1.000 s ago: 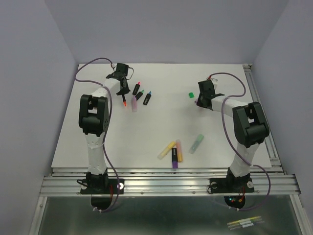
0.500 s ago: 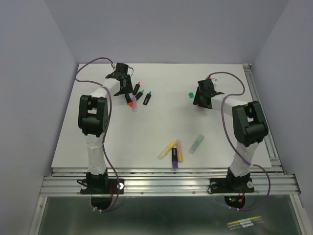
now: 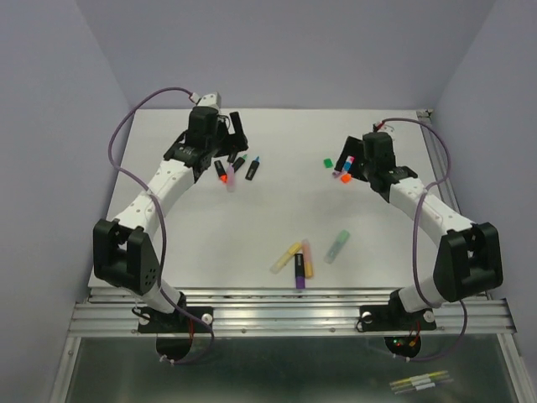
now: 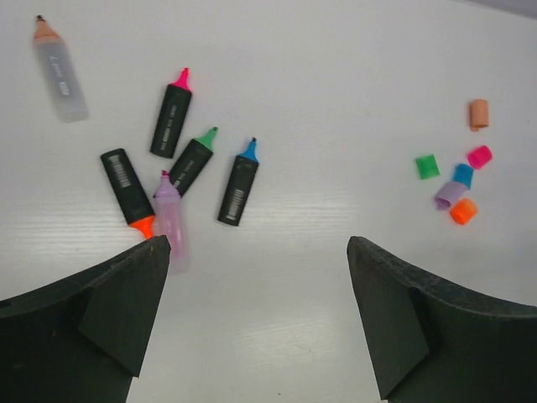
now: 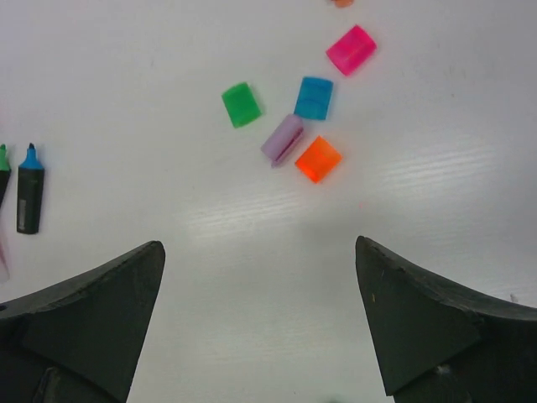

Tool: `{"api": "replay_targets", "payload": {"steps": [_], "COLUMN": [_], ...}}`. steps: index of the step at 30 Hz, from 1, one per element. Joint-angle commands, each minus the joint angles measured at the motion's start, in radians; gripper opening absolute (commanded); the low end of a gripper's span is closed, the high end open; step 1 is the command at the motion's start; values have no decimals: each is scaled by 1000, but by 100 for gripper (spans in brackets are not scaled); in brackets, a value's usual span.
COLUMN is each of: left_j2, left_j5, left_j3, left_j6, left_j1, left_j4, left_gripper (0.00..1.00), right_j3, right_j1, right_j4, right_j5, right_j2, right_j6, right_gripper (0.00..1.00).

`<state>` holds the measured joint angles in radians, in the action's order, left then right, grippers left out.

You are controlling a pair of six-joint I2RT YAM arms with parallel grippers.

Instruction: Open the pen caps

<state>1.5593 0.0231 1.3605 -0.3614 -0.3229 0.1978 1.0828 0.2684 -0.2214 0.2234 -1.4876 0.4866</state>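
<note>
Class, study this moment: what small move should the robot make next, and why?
Probably bring the right gripper toward the pale green pen in the front group. Both it and the left gripper stand open and empty, loose caps lie beneath it, and that pen looks capped.

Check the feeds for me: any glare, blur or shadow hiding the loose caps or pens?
Top view: even, soft light, no hard shadows, but the caps are tiny and some crowd against the right arm. Left wrist view: pens sharp, faint sheen on the table. Right wrist view: caps crisp, a glare streak below the orange cap, hiding nothing.
</note>
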Motion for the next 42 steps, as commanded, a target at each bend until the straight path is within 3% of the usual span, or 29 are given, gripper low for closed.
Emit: {"api": "replay_targets", "payload": {"steps": [1,8,13,18,27,42], "left_j2": [-44,-119,-128,-136,-137,-128], "left_j5": [4,8,9,20,31,49], "left_j3": [-67,-217,-274,-299,-317,-325], "left_j6": [-43,-100,-119,-113,-100,-93], "left_j1": [-109,-212,-216,-217,-217,-216], "left_j4": [-47,-92,-109,-109,-116,-118], "left_gripper": [99,99,99,99,99,99], "right_j3": [-141,-254,-311,-343,-374,-366], "right_j1": [0,136,199,232,246,313], "right_j4": [-67,-314,-328,-317,-214,-317], "right_j5": [-53,111,117,159,151,180], "right_j2": [88,185,181,136,69,21], "right_j6": [62,249,317,399,451,561], "right_gripper": [100,100,100,80,58,46]}}
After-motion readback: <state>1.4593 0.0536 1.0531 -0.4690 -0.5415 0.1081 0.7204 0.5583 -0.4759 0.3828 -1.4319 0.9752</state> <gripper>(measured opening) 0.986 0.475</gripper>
